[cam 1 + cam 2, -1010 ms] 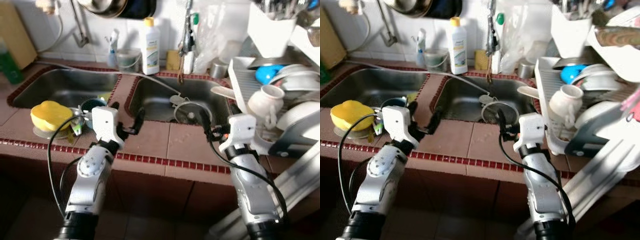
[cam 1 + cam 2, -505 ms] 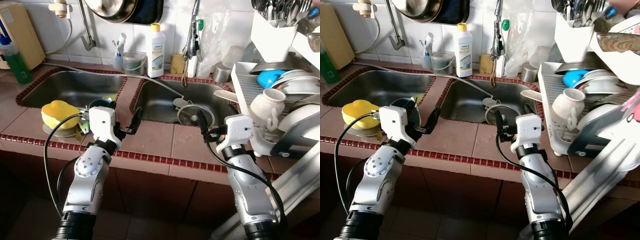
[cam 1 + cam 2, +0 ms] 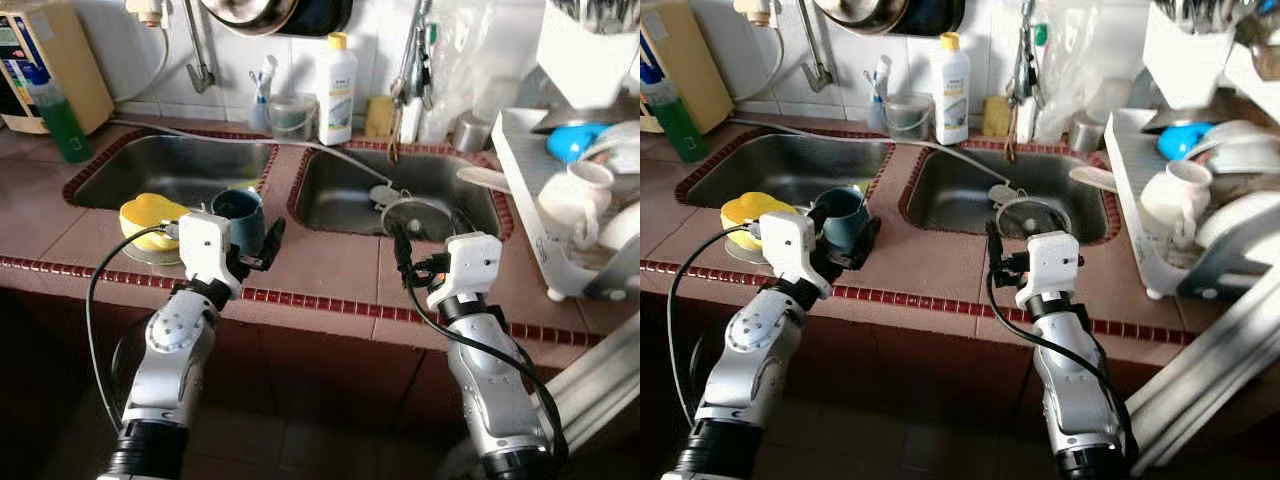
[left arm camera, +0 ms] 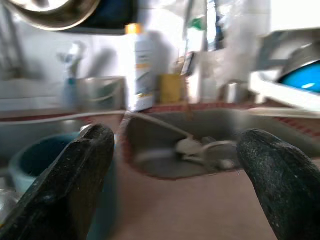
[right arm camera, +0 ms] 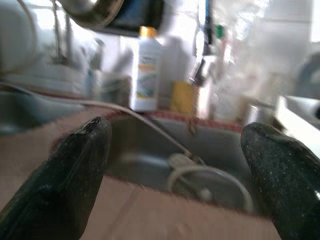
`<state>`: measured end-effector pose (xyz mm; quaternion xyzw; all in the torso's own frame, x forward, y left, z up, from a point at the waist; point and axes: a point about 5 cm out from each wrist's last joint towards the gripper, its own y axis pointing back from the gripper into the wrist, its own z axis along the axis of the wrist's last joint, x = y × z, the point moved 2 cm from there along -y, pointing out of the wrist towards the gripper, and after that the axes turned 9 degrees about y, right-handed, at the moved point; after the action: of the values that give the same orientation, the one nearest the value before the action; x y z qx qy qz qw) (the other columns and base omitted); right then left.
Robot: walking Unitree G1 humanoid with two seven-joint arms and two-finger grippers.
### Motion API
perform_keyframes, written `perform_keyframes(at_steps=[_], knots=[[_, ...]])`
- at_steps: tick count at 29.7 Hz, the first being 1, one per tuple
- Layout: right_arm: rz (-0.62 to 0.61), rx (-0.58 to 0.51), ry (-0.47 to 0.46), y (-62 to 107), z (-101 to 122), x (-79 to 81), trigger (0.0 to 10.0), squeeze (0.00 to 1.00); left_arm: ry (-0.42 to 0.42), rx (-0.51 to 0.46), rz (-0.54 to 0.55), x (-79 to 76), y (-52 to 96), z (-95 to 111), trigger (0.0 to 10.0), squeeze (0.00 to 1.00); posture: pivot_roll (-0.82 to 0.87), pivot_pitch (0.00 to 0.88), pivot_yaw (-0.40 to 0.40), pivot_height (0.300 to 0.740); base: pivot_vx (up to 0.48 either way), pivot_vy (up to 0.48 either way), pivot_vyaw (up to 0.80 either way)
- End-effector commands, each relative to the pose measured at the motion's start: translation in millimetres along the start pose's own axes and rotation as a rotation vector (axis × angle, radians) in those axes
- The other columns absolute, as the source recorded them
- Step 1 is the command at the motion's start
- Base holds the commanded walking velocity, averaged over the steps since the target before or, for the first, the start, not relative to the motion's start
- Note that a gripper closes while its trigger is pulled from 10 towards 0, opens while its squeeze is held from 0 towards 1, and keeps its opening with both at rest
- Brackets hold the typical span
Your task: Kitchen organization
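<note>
I'm at the tiled counter [image 3: 330,270], double sink ahead. Left gripper [image 3: 258,240] hovers over the counter's front edge, fingers spread wide, holding nothing; the teal cup [image 3: 239,218] sits just beside its fingertips, on the counter strip in front of the left basin [image 3: 175,170]. In the left wrist view the cup [image 4: 37,160] is right behind one finger [image 4: 70,185] (can't tell if they touch). Yellow lid-like thing [image 3: 148,214] rests on a metal dish just left of the cup.

Right gripper [image 3: 415,255] is over the front lip of the right basin [image 3: 400,195], fingers also wide apart, empty. Round strainer [image 3: 418,216] and a white hose [image 3: 330,158] lie in that basin, just beyond the fingertips.

Back ledge: white detergent bottle [image 3: 337,76], clear tub [image 3: 291,116] with a toothbrush, yellow sponge [image 3: 378,115]. Green bottle [image 3: 62,122] stands far left by a beige appliance [image 3: 50,62]. Dish rack [image 3: 560,190] on the right carries a white jug [image 3: 572,200], a blue bowl [image 3: 578,140] and plates. Wrist views are blurred.
</note>
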<state>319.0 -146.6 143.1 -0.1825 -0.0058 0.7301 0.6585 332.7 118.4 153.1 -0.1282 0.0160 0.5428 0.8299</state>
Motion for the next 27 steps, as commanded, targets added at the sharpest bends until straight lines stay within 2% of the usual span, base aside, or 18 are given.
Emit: perform_keyframes(at_steps=[1,5,10,15,20,27], knots=[[-0.006,-0.033,-0.003,-3.9,8,1.0,10.0,0.0,-0.025,0.0,0.004,5.8,-1.7,5,10.0,0.0,-0.23,0.0,0.049,0.74,0.0,0.375,0.0],[-0.007,-0.033,-0.003,-4.3,9,1.2,10.0,0.0,-0.029,-0.001,-0.001,5.3,-2.6,6,10.0,0.0,-0.23,0.0,0.049,0.74,0.0,0.373,0.0],[-0.019,-0.034,-0.002,-5.3,9,-0.2,10.0,0.0,-0.039,-0.017,-0.009,4.3,-4.1,8,10.0,0.0,-0.23,0.0,0.056,0.74,0.0,0.0,0.0],[-0.024,-0.025,0.005,-6.3,8,-1.3,10.0,0.0,-0.057,-0.006,-0.074,-5.9,-5.1,8,10.0,0.0,-0.23,0.0,0.059,0.74,0.0,0.0,0.0],[-0.025,0.004,0.057,-11.5,5,-6.0,10.0,0.0,-0.027,0.029,-0.101,-10.9,-7.7,5,10.0,0.0,-0.22,0.0,0.051,0.74,0.0,0.0,0.0],[0.025,0.014,0.099,-23.7,6,-12.8,10.0,0.0,-0.079,0.058,-0.152,-12.5,-6.8,4,10.0,0.0,-0.23,0.0,0.053,0.74,0.0,0.0,0.0]])
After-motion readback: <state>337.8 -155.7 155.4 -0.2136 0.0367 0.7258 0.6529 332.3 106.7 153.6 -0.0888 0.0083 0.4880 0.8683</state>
